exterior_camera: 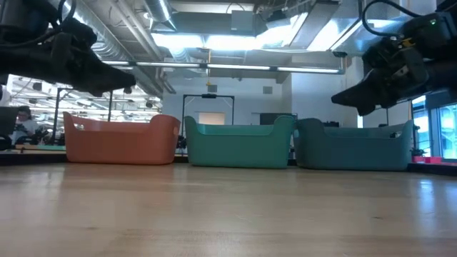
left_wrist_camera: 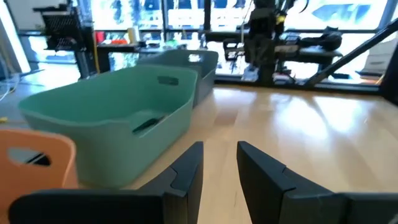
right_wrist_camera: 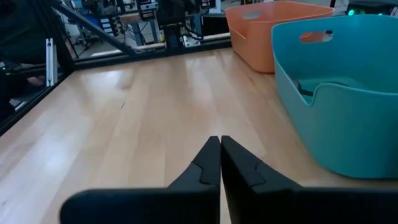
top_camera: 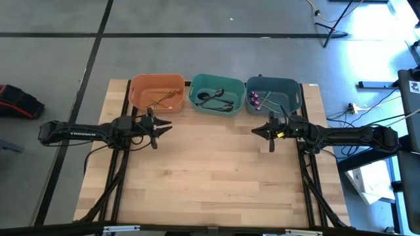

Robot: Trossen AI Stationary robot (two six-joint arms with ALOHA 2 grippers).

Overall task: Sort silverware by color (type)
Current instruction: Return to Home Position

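Observation:
Three bins stand in a row along the table's far edge. The orange bin (top_camera: 156, 84) holds gold silverware (top_camera: 165, 98), the teal bin (top_camera: 216, 84) holds dark pieces (top_camera: 216, 100), and the blue-grey bin (top_camera: 282, 88) holds purple ones (top_camera: 257, 99). My left gripper (top_camera: 164, 126) hovers just in front of the orange bin, pointing right, and it is open (left_wrist_camera: 219, 168) and empty. My right gripper (top_camera: 258, 131) hovers in front of the blue-grey bin, pointing left, and it is shut (right_wrist_camera: 220, 155) with nothing between its fingers. In the low view both grippers hang above the table.
Bare wooden tabletop (top_camera: 210, 170) stretches between the two grippers and toward the near edge. The bin walls (exterior_camera: 235, 146) rise along the far side. In the right wrist view the teal bin (right_wrist_camera: 336, 106) stands close beside the fingers. Stands and cables lie on the floor beyond the table.

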